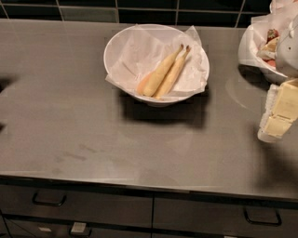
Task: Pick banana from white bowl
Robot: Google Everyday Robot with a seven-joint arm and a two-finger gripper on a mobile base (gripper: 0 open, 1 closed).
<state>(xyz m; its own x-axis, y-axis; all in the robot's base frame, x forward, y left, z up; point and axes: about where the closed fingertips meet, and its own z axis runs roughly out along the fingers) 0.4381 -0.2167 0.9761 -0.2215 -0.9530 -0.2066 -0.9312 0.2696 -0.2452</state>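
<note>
Counter: a grey brushed-metal countertop fills most of the view. Its back edge meets a dark tiled wall, and its front edge runs across the lower part above the drawers.
Task bowl: a wide round white bowl lined with crumpled white paper stands at centre, near the back edge. Corners of the paper stick out over the rim on both sides.
Fruit: two pale yellow bananas lie side by side, touching, on the paper inside that bowl, stems pointing to the upper right.
End effector: the white and cream gripper hangs over the counter at the right border, well apart from the task bowl. Whether it is open or closed cannot be told from this angle.
Neighbour: a second white bowl with small red pieces sits in the top right corner, just above the gripper and cut off by the border.
Open room: bare metal lies between the task bowl and the gripper, with wider stretches to the bowl's left and front.
Below: dark drawer fronts carry dark bar handles.
Writing: a small pale tag, possibly a label, is too small to read.
</note>
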